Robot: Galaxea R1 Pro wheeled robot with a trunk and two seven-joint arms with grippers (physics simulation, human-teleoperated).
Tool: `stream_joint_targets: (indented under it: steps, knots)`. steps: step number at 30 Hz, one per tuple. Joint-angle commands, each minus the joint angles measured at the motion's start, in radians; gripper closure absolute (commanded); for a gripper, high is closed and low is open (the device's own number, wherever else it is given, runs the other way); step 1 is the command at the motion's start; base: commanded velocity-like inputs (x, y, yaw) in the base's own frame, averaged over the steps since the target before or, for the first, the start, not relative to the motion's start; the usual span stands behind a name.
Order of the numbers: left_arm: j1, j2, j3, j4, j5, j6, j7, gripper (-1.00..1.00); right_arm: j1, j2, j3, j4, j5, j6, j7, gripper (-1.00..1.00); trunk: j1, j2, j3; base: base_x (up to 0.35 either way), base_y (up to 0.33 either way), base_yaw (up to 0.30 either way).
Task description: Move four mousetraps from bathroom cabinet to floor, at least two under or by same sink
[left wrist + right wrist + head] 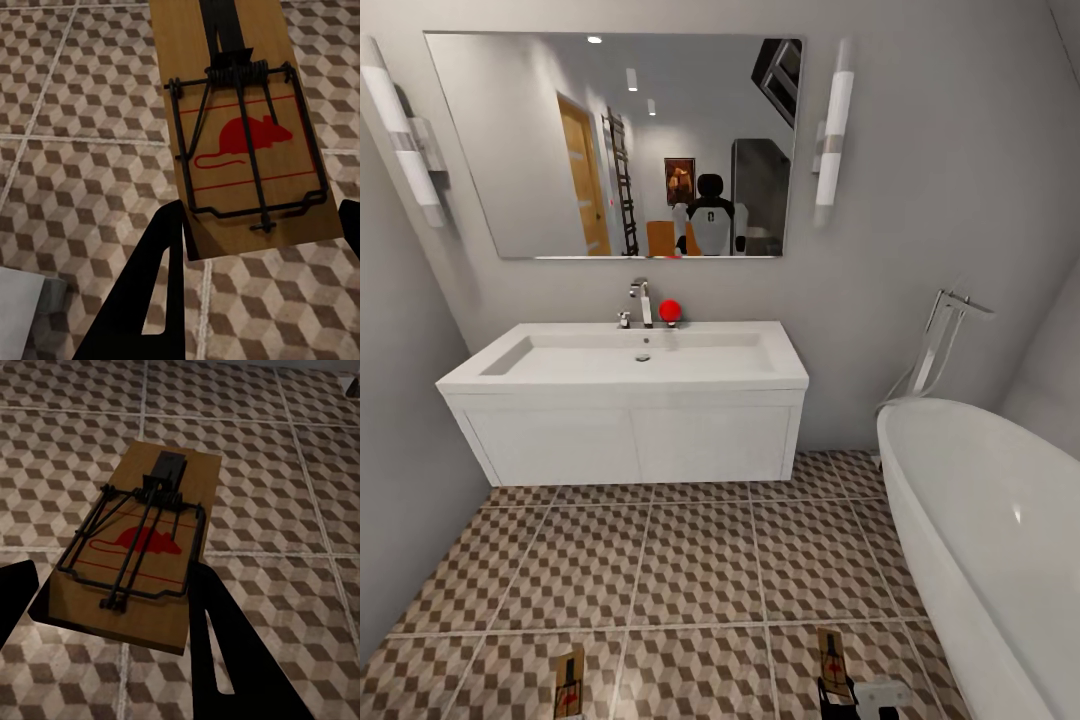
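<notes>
Mousetraps sat one in each claw: the left mousetrap (244,127) between the left claw (259,247) fingers, the right mousetrap (135,547) pinched in the right claw (112,604), both held over the bathroom floor (690,560). Their long axes pointed ahead toward the sink (630,365), upper center, well beyond both claws.

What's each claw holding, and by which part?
Each holds a mousetrap by the long side edges of its wooden base, near one end. The left claw grips one trap; the right claw grips the other trap, both above the floor.
</notes>
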Motion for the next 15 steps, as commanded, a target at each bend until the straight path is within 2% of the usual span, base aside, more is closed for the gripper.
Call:
stream_joint_targets:
  steps: [1,4,5,6,7,8,9,11,13,15]
  knots:
    - [-0.001,0.000,-0.005,0.001,-0.011,-0.002,0.013,1.00,-0.001,-0.001,0.006,0.001,0.003,-0.002,-0.011,1.00,0.000,0.000,-0.001,0.000,0.000,0.000]
    - [0.000,0.000,-0.002,0.000,-0.011,0.009,0.016,1.00,-0.001,-0.001,0.004,-0.002,0.004,0.002,-0.012,1.00,0.000,0.000,-0.001,0.000,0.000,0.000]
    - [0.000,0.000,-0.001,-0.001,-0.011,0.044,0.016,1.00,-0.001,-0.001,0.004,-0.008,0.006,0.010,-0.014,1.00,0.000,0.000,-0.001,0.000,0.000,0.000]
    - [-0.001,0.000,0.000,-0.005,-0.011,0.114,0.017,1.00,-0.002,-0.001,0.003,-0.016,0.009,0.027,-0.016,1.00,0.000,0.000,-0.001,0.000,0.000,0.000]
    - [-0.003,0.003,0.001,-0.028,-0.013,0.277,0.016,1.00,-0.010,-0.001,0.002,-0.036,0.022,0.083,-0.018,1.00,0.000,0.000,-0.001,0.000,0.000,0.000]
    - [-0.007,0.012,0.001,-0.061,-0.013,0.399,0.017,1.00,-0.021,-0.001,0.002,-0.059,0.032,0.140,-0.019,1.00,0.000,0.000,-0.001,0.000,0.000,0.000]
    - [-0.010,0.020,0.001,-0.084,-0.014,0.456,0.017,1.00,-0.028,-0.001,0.002,-0.075,0.037,0.171,-0.020,1.00,0.000,0.000,-0.001,0.000,0.000,0.000]
    - [-0.037,0.058,0.002,-0.207,-0.015,0.627,0.021,1.00,-0.056,0.001,0.001,-0.158,0.048,0.296,-0.022,1.00,0.000,0.000,-0.001,0.000,0.000,0.000]
    - [-0.094,0.092,0.003,-0.334,-0.015,0.754,0.049,1.00,-0.094,0.003,0.001,-0.226,0.053,0.408,-0.024,1.00,0.000,0.000,-0.001,0.000,0.000,0.000]
    - [-0.177,0.105,0.004,-0.406,-0.015,0.914,0.120,1.00,-0.161,0.009,0.000,-0.257,0.055,0.503,-0.030,1.00,0.000,0.000,-0.001,0.000,0.000,0.000]
